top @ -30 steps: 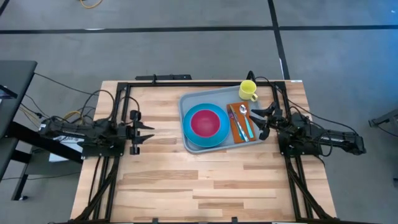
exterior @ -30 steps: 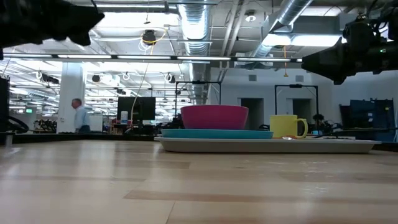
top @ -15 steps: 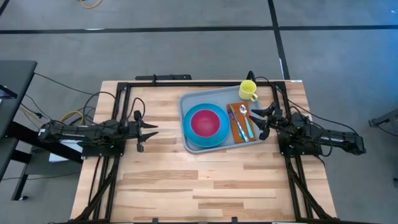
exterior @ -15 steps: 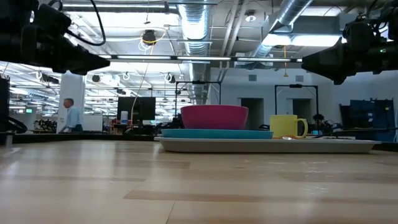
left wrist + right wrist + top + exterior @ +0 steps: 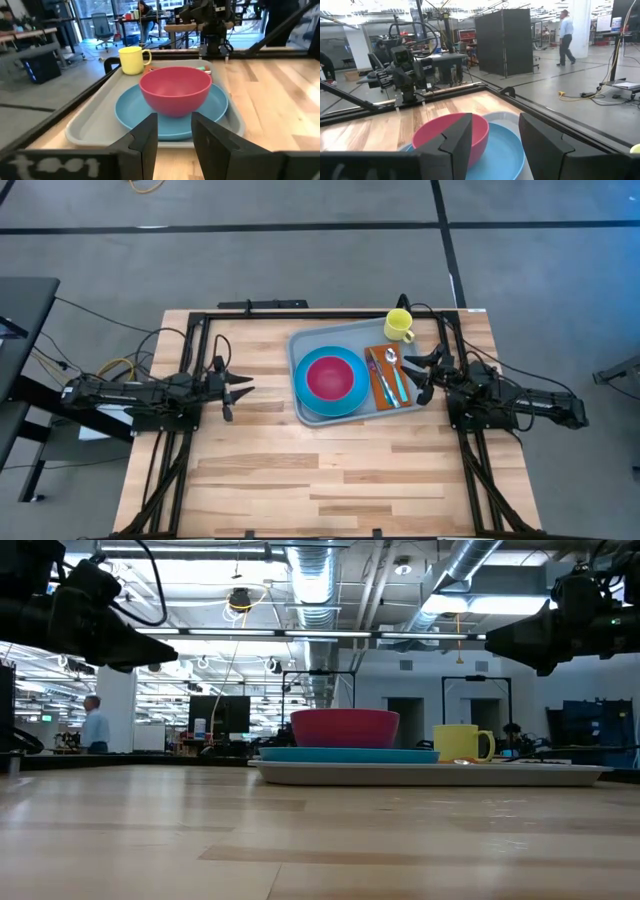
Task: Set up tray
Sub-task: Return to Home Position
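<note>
The tray lies with its long axis running from one gripper toward the other, slightly askew to the table edges. One short end faces the left gripper, the other the right gripper. The left gripper hovers short of its end, bare wood between them. Its 2 fingers stand moderately apart, holding nothing. The right gripper sits at the opposite end, just beside the orange napkin — fingers parted, empty too. Ahead of the left gripper, a pink bowl rests on a blue plate.
</note>
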You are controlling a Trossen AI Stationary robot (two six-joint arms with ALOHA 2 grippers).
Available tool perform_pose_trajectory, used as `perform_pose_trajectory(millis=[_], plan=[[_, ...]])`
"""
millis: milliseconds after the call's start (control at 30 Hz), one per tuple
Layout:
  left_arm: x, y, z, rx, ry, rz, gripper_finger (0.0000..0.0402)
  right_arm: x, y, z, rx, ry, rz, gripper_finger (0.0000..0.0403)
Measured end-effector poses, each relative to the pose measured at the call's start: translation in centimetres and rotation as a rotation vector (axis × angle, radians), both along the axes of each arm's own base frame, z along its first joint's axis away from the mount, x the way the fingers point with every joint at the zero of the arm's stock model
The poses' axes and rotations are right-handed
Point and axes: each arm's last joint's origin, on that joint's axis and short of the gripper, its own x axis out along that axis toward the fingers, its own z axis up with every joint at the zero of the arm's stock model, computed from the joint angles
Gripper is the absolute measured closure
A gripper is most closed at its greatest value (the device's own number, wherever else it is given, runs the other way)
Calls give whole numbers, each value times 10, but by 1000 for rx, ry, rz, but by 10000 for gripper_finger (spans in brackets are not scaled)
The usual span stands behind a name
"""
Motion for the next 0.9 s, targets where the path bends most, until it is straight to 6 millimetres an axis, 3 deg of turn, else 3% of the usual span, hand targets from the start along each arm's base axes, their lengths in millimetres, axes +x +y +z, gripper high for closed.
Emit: perform_pose_trajectory(millis=[900], plan=[[0, 0, -1, -12, -1, 1, 294, 0, 0, 0, 0, 0, 0, 249]])
